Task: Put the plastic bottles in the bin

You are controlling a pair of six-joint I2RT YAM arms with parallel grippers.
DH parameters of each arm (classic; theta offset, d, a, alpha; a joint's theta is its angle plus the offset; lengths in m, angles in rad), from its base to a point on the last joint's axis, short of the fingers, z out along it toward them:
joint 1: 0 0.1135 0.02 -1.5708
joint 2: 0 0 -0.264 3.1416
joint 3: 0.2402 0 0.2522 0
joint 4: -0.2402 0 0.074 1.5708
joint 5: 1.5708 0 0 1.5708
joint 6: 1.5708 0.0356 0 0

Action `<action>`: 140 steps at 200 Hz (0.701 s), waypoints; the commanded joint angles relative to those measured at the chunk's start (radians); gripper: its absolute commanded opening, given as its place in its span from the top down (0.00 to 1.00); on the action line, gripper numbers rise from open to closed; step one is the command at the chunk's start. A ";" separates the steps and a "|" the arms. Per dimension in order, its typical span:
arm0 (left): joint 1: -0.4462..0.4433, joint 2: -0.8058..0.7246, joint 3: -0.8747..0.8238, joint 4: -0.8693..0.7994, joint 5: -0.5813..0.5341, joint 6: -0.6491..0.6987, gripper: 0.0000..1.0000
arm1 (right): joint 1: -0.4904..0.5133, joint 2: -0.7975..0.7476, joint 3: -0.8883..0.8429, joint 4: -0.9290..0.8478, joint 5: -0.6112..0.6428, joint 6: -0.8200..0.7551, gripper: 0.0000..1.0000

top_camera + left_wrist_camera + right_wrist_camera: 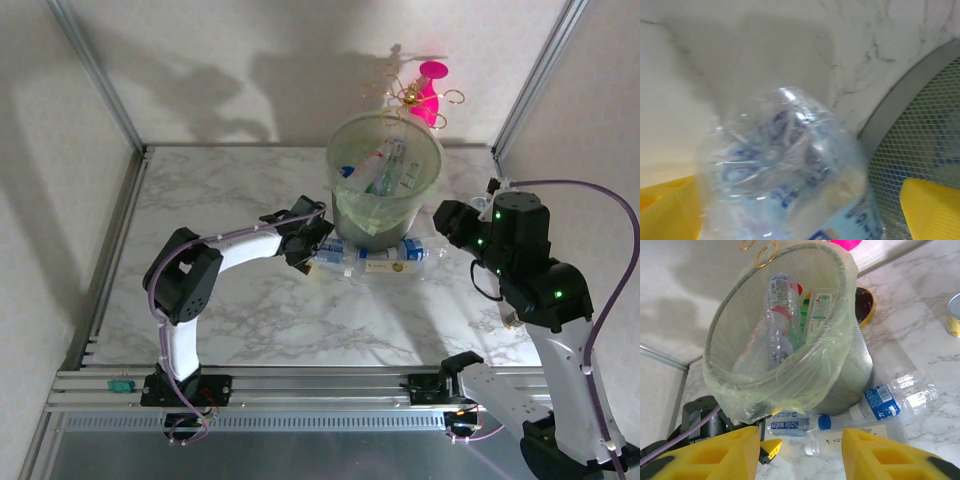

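Clear bottle [912, 392]: blue label [881, 402] lettering seemingly illegible.

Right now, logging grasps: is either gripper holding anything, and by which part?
Nothing is held. The left gripper straddles a clear bottle, jaws open, not clamped; the right gripper is open and empty.

The round bin [385, 215] stands at the back of the marble bench [230, 300], with plastic bottles [385, 170] inside. More clear bottles [372, 262] lie at its foot. The left hand [315, 240] is beside them.
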 commanded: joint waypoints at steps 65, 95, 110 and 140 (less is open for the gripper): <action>-0.018 0.075 0.107 -0.175 -0.168 -0.293 0.23 | -0.003 -0.034 -0.022 -0.033 0.045 0.005 0.54; -0.018 0.064 0.087 -0.157 -0.186 -0.306 0.33 | -0.003 -0.039 -0.031 -0.032 0.049 0.005 0.54; -0.016 0.061 0.074 -0.136 -0.182 -0.307 0.37 | -0.002 -0.039 -0.027 -0.033 0.047 0.006 0.54; -0.010 0.043 0.060 -0.109 -0.197 -0.313 0.43 | -0.002 -0.040 -0.027 -0.034 0.051 0.006 0.54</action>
